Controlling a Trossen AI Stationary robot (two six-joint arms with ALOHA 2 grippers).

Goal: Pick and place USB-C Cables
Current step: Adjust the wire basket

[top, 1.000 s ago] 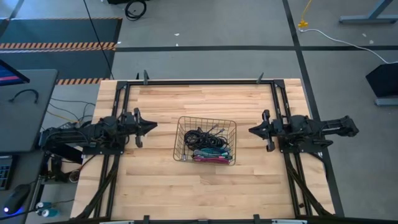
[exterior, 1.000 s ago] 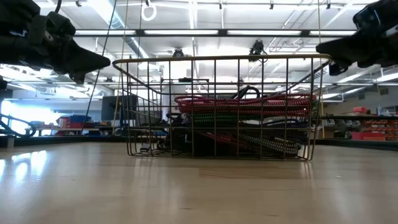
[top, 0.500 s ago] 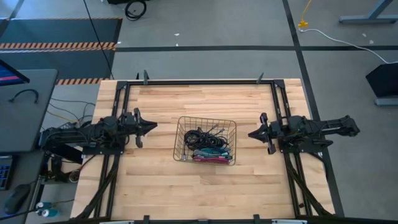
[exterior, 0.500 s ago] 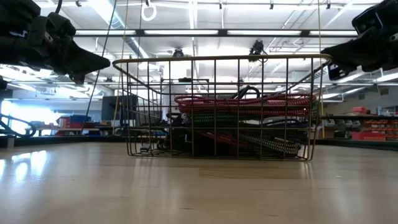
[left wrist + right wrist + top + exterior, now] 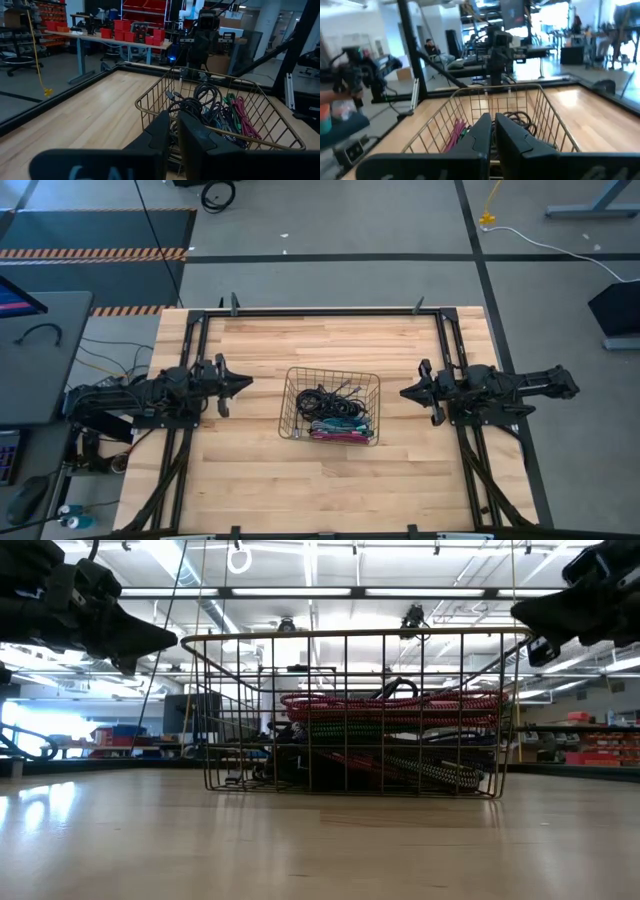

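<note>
A gold wire basket (image 5: 332, 369) stands on its base at the middle of the wooden table. Inside lie the USB-C cables: black coils (image 5: 325, 397) toward the far side, and magenta, teal and green bundles (image 5: 341, 431) toward the near side. The low view shows the magenta bundle (image 5: 390, 700) on top of the pile. My left gripper (image 5: 250, 382) hovers left of the basket, slightly open and pointing at it. My right gripper (image 5: 402, 392) hovers to the right, shut and also pointing at it. Each wrist view looks past the fingers into the basket (image 5: 150, 111) (image 5: 495, 87).
Bare wood surrounds the basket on all sides. Black frame rails (image 5: 447, 350) run along the table's left, right and far edges. A white cord with a yellow end (image 5: 487, 220) lies on the floor beyond the table. A desk (image 5: 40, 350) stands at the left.
My right gripper has turned slightly, staying at about the same height beside the basket's right rim. It has stayed shut. The basket and cables have not moved.
</note>
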